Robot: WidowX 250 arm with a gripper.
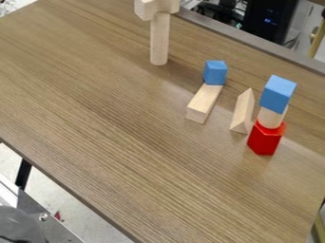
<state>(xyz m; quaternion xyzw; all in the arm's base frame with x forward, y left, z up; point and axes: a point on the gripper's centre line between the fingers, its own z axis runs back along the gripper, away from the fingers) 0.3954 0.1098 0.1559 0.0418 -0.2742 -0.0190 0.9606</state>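
Wood-grain table point(120, 123) | near: red block point(266, 138), pale cylinder point(270, 118), blue block point(278, 94) — stacked | beyond: wedge point(242, 112), plank point(204, 101), blue cube point(215, 72) | far: upright dowel point(159, 42) under wooden piece point(154, 7) | gripper: can't tell | likely between grasps — next calls for clearance around stacks

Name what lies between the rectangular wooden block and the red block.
In the camera view, a wooden triangular prism lies between the rectangular wooden block and the red block.
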